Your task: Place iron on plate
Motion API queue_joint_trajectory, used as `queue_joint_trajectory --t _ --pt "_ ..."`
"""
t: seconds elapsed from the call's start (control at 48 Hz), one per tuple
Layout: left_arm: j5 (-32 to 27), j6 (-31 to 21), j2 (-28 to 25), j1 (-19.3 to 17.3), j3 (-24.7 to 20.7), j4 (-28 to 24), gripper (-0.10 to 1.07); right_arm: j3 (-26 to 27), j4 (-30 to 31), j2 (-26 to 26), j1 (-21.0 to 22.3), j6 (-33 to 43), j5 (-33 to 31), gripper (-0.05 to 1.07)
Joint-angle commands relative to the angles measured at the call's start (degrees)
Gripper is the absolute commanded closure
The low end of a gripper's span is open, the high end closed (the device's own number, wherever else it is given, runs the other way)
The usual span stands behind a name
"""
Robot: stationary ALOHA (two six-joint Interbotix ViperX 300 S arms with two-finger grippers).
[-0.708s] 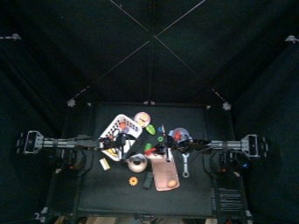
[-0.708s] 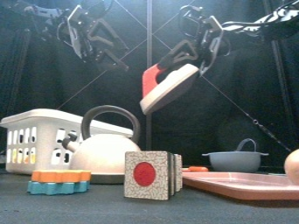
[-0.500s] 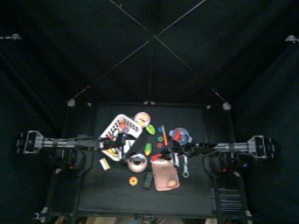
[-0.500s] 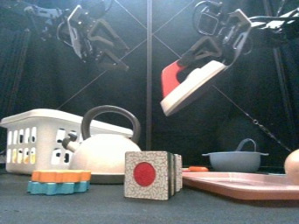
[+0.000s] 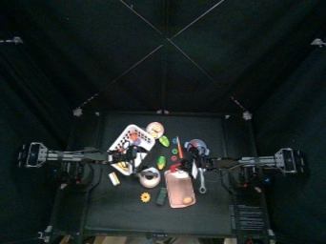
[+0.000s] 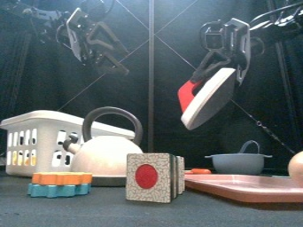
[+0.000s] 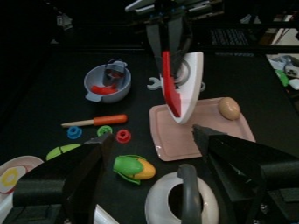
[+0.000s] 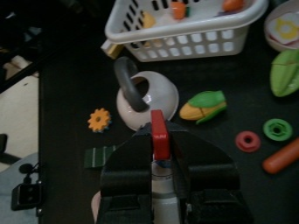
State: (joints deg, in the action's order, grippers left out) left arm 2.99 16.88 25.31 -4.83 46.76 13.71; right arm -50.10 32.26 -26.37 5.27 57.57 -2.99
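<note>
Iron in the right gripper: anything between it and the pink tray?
Nothing. Front view: the white iron with the red handle hangs tilted in the right gripper's fingers, only open air down to the flat salmon-pink rectangular tray.

The iron (image 6: pixel 211 96) is hanging in the air above the table, white-bodied with a red handle part, tilted steeply so its pointed nose is aiming down and its flat white soleplate is facing outward. The right gripper (image 6: pixel 228 44) is pinching it by the top. In the left wrist view the iron (image 7: pixel 177 83) is hovering over the far end of the plate (image 7: pixel 198 131).

The plate is lying flat on the table near the front, just right of the middle, a salmon-pink rectangular tray (image 6: pixel 254 187) with rounded corners, its long side running front to back (image 5: pixel 182 190).
</note>
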Motion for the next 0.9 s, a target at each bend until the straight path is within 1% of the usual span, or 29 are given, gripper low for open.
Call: queue_joint_trajectory --t 0.0,0.062,0.146,0.271,0.375,0.479,0.604,0.708,0.875 --pt "0.62 -0.09 0.44 0.00 -0.70 0.00 -0.06 5.27 0.09 -2.72 -0.53 0.18 -10.02 0.63" --pt "0.79 0.00 0.53 0.00 -0.53 -0.09 -0.06 7.12 0.88 -3.16 -0.97 0.35 -14.06 0.63" --pt "1.67 0.00 0.44 0.00 -0.26 -0.09 -0.06 9.05 1.93 -3.43 -1.32 1.49 -16.26 0.63" --pt "5.19 0.00 0.44 -0.26 0.88 -0.09 -0.06 10.20 5.27 -3.34 -1.85 6.50 -17.40 0.63" --pt "8.35 0.00 0.62 -0.53 2.11 0.00 -0.06 10.90 10.11 -3.60 -3.08 11.60 -22.41 0.63" --pt "9.84 0.00 1.14 -0.79 2.90 0.00 -0.06 12.22 16.17 -4.31 -5.98 17.67 -30.94 0.63" --pt "11.25 -0.09 1.67 -0.79 3.43 0.09 -0.06 12.48 23.38 -5.63 -10.02 26.28 -36.83 0.63" --pt "13.18 -0.09 1.76 -0.53 4.22 0.09 -0.06 11.07 31.46 -5.71 -14.33 36.65 -41.13 0.63" --pt "16.52 -0.09 1.76 -0.09 6.50 0.09 -0.06 6.86 42.71 -4.22 -22.24 52.65 -47.81 0.63"
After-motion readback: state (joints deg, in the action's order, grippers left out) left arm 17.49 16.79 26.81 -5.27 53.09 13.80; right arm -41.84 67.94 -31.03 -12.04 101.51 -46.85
